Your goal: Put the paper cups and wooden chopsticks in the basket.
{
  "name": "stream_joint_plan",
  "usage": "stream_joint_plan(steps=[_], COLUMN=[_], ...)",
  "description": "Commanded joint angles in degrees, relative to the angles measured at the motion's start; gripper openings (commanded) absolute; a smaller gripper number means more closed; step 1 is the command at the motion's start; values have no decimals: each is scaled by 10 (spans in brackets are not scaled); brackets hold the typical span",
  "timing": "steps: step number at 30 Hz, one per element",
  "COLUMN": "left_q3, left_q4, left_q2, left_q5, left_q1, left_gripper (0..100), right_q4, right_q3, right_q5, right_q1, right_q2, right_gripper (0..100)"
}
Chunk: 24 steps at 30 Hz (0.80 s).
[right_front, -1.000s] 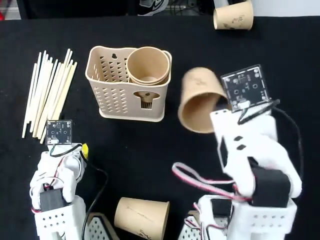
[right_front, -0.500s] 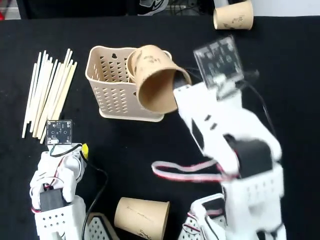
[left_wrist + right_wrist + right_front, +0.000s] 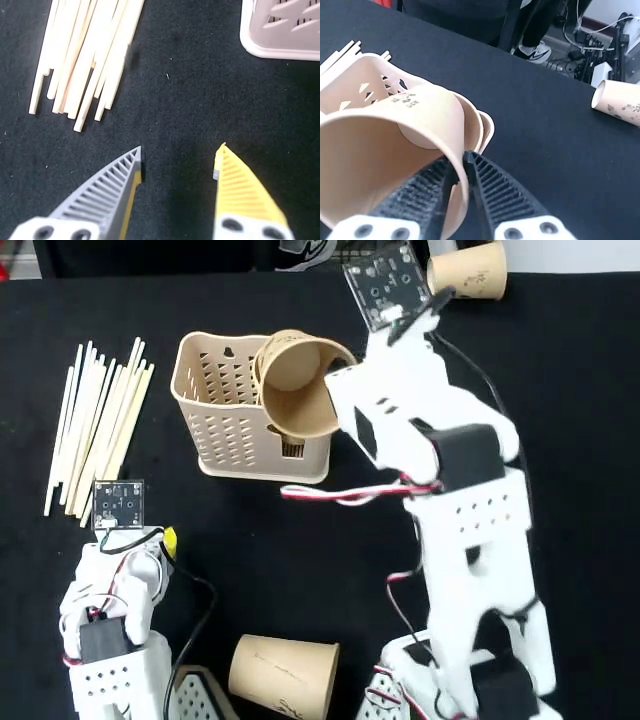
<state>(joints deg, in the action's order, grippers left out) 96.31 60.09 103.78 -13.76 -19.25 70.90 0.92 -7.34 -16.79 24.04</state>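
Black table (image 3: 290, 540), right claw (image 3: 461, 158) pinching paper cup (image 3: 385, 145) rim (over basket (image 3: 225, 425))

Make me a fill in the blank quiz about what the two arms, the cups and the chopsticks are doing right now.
1. The right hand holds a paper cup by its ____.
2. The left hand hovers near the chopsticks with its jaws ____.
3. Away from the basket, ____ loose cups lie on their sides.

Missing words: rim; open; two.
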Motion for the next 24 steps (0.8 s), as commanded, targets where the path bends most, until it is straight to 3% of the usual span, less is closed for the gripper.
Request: stream_joint_plan(steps=[1, 9, 16, 19, 24], left_q3=[10, 10, 10, 10, 10], left_q4=[-4, -5, -6, -6, -7], left_q2=[4, 4, 4, 4, 4], left_q5=[-4, -4, -4, -4, -4], left_q1=[2, 3, 4, 4, 3], left_gripper=[238, 238, 238, 238, 238], right_q4=[1, -2, 3, 55, 172], right_q3=[47, 103, 176, 206, 247], right_q5=[3, 6, 6, 2, -98], right_q1=[7, 7, 7, 7, 6], right_q2=[-20, -64, -80, -70, -55], right_gripper=[18, 200, 202, 201, 201])
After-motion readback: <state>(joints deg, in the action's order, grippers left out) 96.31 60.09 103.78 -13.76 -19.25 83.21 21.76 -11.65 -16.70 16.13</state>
